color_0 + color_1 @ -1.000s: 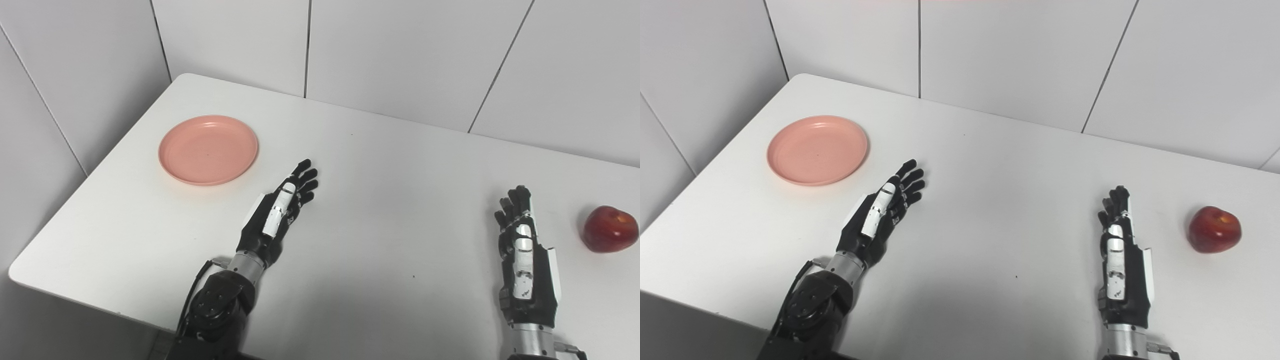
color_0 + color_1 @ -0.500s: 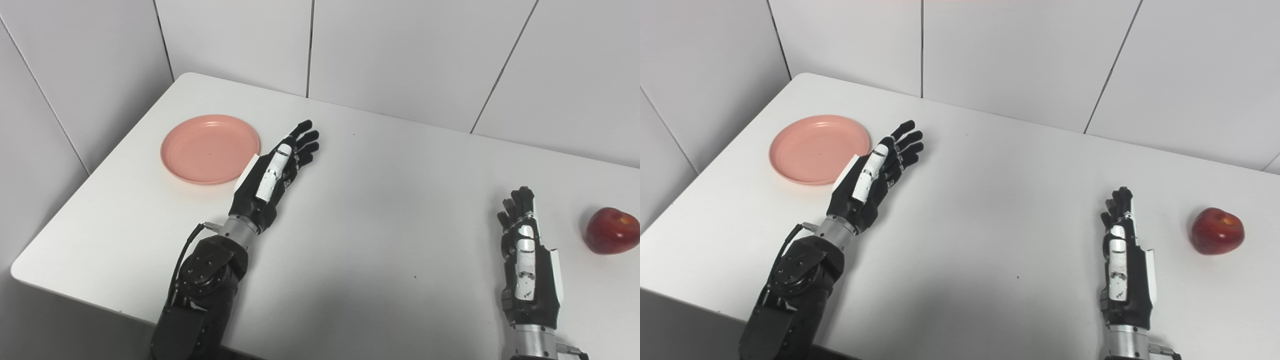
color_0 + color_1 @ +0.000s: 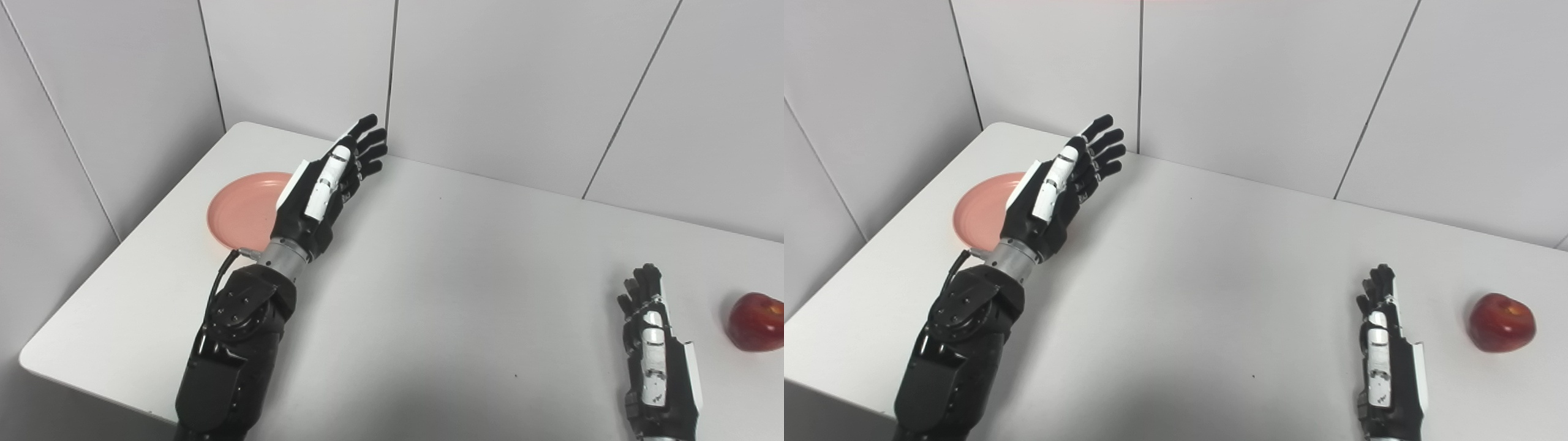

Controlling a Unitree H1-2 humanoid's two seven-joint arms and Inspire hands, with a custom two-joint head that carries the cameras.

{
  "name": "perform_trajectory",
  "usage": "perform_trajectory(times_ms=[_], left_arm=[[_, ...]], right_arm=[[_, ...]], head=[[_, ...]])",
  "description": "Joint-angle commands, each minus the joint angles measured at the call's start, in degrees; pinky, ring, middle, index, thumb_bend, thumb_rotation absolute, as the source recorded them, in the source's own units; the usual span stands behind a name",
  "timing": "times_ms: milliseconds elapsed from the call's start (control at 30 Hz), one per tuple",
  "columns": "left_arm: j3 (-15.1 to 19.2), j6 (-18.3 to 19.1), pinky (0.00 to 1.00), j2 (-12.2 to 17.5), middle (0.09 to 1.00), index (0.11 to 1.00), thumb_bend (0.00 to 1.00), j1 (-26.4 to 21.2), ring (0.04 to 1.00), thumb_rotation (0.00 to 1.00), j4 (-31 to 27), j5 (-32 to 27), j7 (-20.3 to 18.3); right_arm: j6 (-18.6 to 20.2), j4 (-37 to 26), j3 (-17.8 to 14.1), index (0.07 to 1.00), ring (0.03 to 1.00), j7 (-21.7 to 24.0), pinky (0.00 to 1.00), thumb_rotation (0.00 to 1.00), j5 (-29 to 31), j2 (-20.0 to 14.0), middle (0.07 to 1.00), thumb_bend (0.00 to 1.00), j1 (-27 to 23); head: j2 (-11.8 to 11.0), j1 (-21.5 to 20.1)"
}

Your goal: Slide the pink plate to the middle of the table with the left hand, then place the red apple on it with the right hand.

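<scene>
Left eye view — left hand [image 3: 324,187] raised over the pink plate [image 3: 240,211] at the table's [image 3: 429,294] far-left corner, fingers spread, empty, likely to push it. Right hand [image 3: 655,361] waits open beside the red apple [image 3: 756,321].

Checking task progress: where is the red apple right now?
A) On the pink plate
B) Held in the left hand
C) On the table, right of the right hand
C: the red apple sits on the table beside the empty right hand, far from the pink plate.
</scene>
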Motion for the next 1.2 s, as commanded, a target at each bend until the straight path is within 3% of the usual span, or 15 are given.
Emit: perform_trajectory(times_ms=[0,200,633,900,1167], left_arm=[[0.73,0.01,0.9,1.74,0.918,0.897,0.37,-3.59,0.91,1.0,-1.05,-0.58,0.19],[4.21,-1.42,0.91,5.76,0.922,0.901,0.37,-6.66,0.915,1.0,2.89,-2.98,-0.87],[9.88,-2.58,0.9,10.92,0.915,0.897,0.38,-9.87,0.909,1.0,10.28,-3.51,0.53],[12.43,-2.16,0.91,12.67,0.918,0.895,0.37,-10.58,0.917,1.0,12.26,-4.05,1.41],[14.67,-1.44,0.88,13.72,0.898,0.882,0.31,-11.78,0.893,1.0,14.79,-4.61,2.94]], right_arm=[[-1.29,4.25,-0.38,0.997,1.0,0.33,1.0,1.0,-0.11,-0.43,1.0,0.24,2.97],[-2.75,5.32,-0.61,1.0,1.0,0.54,1.0,1.0,0.32,-0.39,1.0,0.22,2.58],[-2.29,4.77,-0.81,1.0,1.0,0.82,1.0,1.0,0.77,-0.31,1.0,0.23,2.86],[-2.66,5.17,-0.95,1.0,1.0,1.19,1.0,1.0,1.38,-0.31,1.0,0.22,2.69],[-3.38,5.62,-1.03,1.0,1.0,1.42,1.0,1.0,1.02,-0.81,1.0,0.22,2.61]], head=[[0.05,0.1],[-0.14,0.45],[-0.31,1.54],[-0.54,2.19],[-0.78,2.87]])
